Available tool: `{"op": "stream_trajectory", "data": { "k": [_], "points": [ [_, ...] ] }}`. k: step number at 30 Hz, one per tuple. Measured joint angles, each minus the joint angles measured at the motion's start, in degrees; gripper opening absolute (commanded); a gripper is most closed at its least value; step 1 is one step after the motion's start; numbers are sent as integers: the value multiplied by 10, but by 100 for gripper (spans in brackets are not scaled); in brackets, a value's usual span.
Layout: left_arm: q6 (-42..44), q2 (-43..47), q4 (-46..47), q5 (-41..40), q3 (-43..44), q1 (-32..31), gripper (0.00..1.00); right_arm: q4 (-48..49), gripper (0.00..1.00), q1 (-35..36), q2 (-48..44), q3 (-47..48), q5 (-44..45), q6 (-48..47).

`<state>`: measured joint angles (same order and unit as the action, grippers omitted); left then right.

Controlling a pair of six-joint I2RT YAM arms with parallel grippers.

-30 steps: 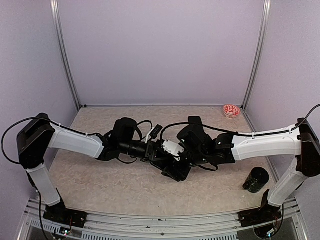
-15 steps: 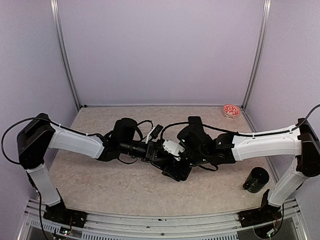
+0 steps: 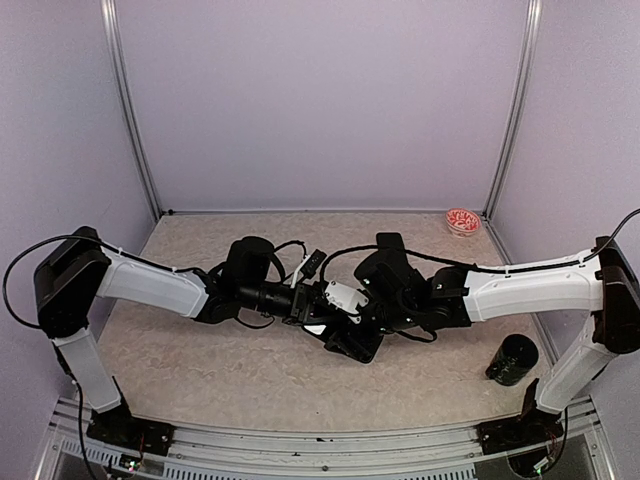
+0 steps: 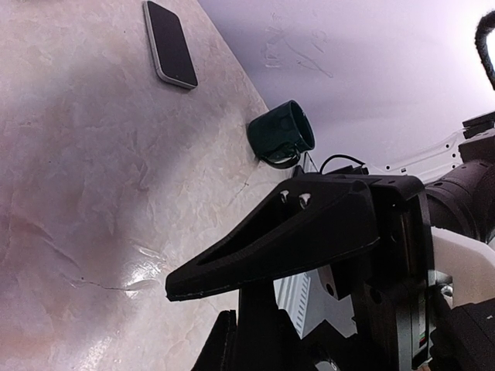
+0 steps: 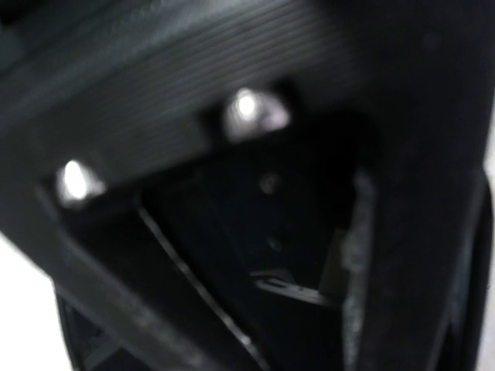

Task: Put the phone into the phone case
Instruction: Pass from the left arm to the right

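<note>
Grippers: left gripper [image 3: 310, 305] and right gripper [image 3: 358, 318] meet mid-table; I cannot tell whether either is spread or pinching.
Case: apparently the black object [image 3: 352, 346] beneath them.
Phone: the phone [image 4: 170, 44] lies flat on the table, well apart.
Left: picking up and inserting the phone, by my judgement.

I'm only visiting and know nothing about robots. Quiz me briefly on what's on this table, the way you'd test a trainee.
1. True or false: the phone lies flat on the table, with nothing holding it.
2. The dark mug sits nearest to: A) the left arm's base, B) the right arm's base, C) the back wall.
3. Fill in: the red-and-white dish sits in the far ____ corner.

Key: 1 true; 2 B; 3 right.
</note>
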<state>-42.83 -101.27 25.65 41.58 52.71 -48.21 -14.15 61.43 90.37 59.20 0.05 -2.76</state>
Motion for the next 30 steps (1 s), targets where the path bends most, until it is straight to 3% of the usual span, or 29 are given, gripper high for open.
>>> {"op": "stream_trajectory", "data": {
  "k": [3,19,22,30],
  "points": [
    [-6,0,2,1,0,0,37,0,41,0,0,0,2,0],
    [-24,37,41,-21,-57,35,89,-13,39,-12,1,0,18,7],
    [-37,59,57,-37,-85,56,94,-15,39,-15,2,0,19,9],
    [-54,127,80,-95,-155,101,98,-28,39,-32,33,24,31,33]
  ]
}}
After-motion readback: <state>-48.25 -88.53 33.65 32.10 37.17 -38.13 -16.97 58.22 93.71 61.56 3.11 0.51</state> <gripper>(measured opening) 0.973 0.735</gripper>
